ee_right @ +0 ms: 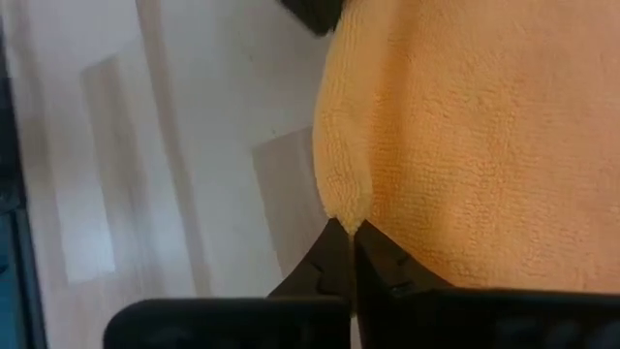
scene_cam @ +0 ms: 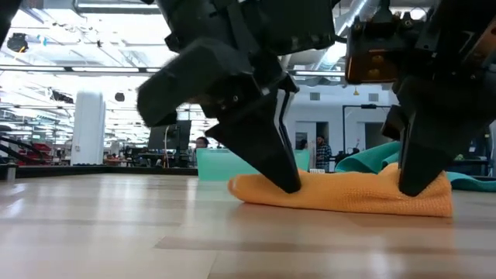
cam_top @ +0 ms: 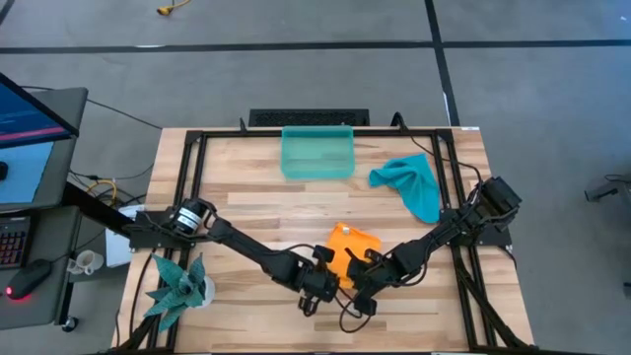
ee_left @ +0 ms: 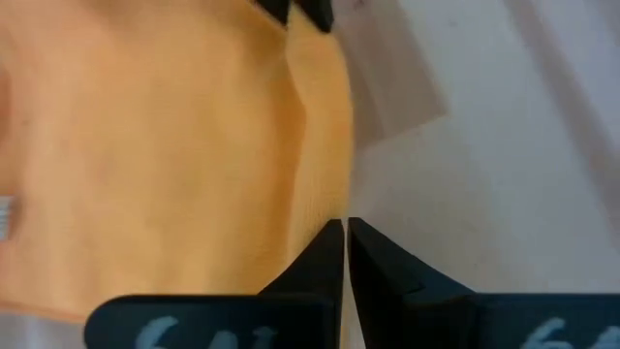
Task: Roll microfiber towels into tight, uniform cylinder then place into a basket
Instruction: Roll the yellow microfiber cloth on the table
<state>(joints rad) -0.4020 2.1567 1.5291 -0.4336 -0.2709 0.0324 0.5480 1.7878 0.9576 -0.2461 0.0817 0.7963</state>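
- Orange towel (cam_top: 351, 247) lies folded flat on the table's (cam_top: 246, 207) near half; we see both grippers at its near edge.
- Left gripper (ee_left: 345, 233) clenched on its edge.
- Right gripper (ee_right: 351, 233) pinches a corner.
- Teal towel (cam_top: 414, 182) sits crumpled beside the basket (cam_top: 317, 153).

The wooden table (cam_top: 246, 207) carried the basket (cam_top: 317, 153) — beside it the teal towel (cam_top: 412, 185), nearer the front the orange towel (cam_top: 353, 246) and a spiky plant (cam_top: 177, 286).
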